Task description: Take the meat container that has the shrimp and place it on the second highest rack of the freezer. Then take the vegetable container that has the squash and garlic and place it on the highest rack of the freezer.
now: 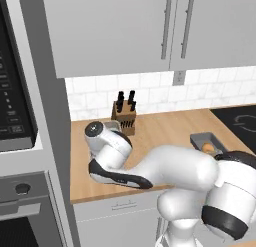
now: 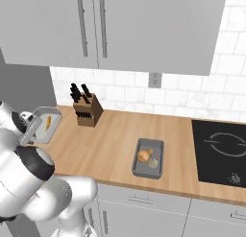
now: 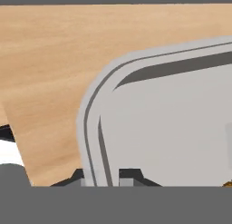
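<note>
Gripper (image 3: 107, 178) pinched on the rim of grey meat container (image 3: 172, 128), apparently tilted, over wooden counter (image 3: 54, 60)

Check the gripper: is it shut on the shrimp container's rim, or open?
Shut on the rim. In the hand view the fingertips sit tight either side of the shrimp container wall, above the wooden counter.

Grey shrimp container (image 2: 46, 123) tilted above the counter; squash-and-garlic container (image 2: 148, 158) lies flat.
</note>
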You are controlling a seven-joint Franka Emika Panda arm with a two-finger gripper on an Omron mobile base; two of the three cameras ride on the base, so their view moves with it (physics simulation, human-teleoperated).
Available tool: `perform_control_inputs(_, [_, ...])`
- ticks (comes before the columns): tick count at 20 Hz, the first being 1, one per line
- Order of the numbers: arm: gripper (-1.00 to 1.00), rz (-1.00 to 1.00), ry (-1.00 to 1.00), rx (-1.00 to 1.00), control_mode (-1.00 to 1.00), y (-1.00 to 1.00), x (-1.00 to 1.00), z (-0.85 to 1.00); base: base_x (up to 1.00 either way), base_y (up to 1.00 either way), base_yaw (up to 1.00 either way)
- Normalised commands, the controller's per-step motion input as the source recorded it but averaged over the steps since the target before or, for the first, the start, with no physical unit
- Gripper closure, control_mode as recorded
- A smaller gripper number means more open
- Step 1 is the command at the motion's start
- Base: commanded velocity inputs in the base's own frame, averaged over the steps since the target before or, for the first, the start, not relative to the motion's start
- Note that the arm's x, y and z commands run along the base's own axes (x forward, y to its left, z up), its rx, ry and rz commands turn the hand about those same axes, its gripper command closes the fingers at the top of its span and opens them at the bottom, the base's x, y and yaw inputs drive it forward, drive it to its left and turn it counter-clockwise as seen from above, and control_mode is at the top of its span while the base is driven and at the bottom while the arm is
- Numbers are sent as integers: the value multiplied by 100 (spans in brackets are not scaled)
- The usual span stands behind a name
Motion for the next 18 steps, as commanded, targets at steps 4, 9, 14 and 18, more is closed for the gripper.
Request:
perform_control_inputs(4, [100, -3, -3, 0, -100, -77, -60, 83, 0, 0, 0])
perform_control_inputs(9, [100, -5, 0, 0, -100, -74, -67, 81, 0, 0, 0])
perform_control_inputs(14, [100, -11, 0, 0, -100, -82, -35, 56, 0, 0, 0])
perform_control_inputs(18, [100, -5, 0, 0, -100, -97, -8, 25, 0, 0, 0])
